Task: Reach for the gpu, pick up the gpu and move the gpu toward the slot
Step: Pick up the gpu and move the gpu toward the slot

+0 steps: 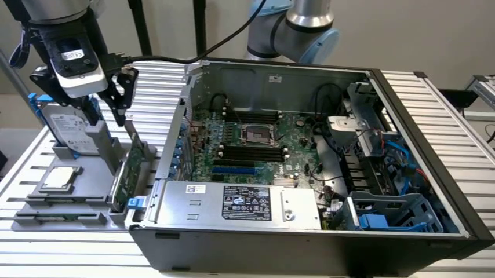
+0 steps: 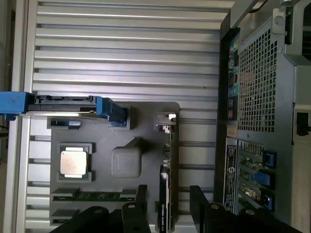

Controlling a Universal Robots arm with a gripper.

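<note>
We judge the reach underway: the spread end effector (image 1: 108, 116), upper left, hovers over the thin green circuit-board gpu (image 1: 127, 168); gripping calls for straddling its edge.

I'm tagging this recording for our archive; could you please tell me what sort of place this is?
Probably a robotics lab bench for computer assembly: an open PC case with exposed motherboard, beside a grey fixture tray holding the gpu and a hard drive.
</note>
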